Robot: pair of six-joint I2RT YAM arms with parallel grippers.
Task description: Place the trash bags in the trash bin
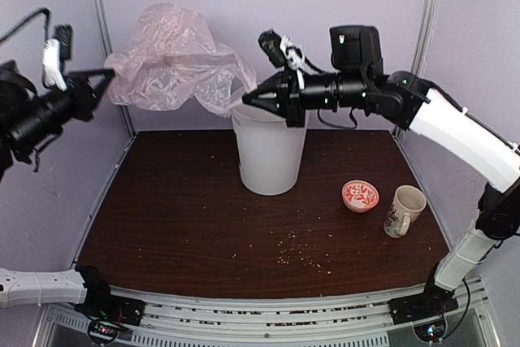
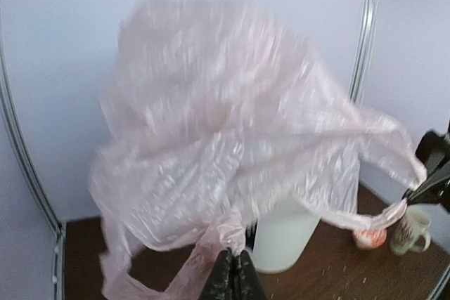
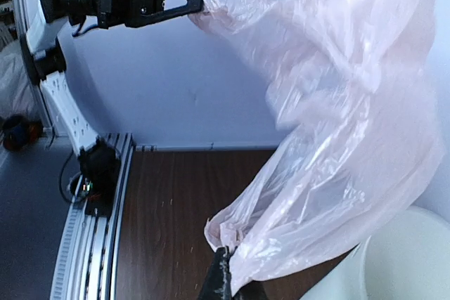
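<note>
The pale-pink translucent trash bag (image 1: 175, 58) hangs billowed in the air above and left of the white trash bin (image 1: 269, 152), stretched between both grippers. My left gripper (image 1: 111, 76) is shut on the bag's left edge; in the left wrist view its fingertips (image 2: 236, 261) pinch a gathered fold of the bag (image 2: 232, 131). My right gripper (image 1: 246, 97) is shut on the bag's right edge just above the bin's rim; in the right wrist view it (image 3: 225, 252) pinches the bag (image 3: 337, 124) beside the bin (image 3: 394, 265). The bin (image 2: 285, 233) shows under the bag.
A small red-patterned bowl (image 1: 360, 196) and a floral mug (image 1: 404, 210) stand on the brown table (image 1: 179, 217) right of the bin. Crumbs lie scattered on the table front. Metal frame posts (image 1: 106, 30) and walls enclose the back and sides.
</note>
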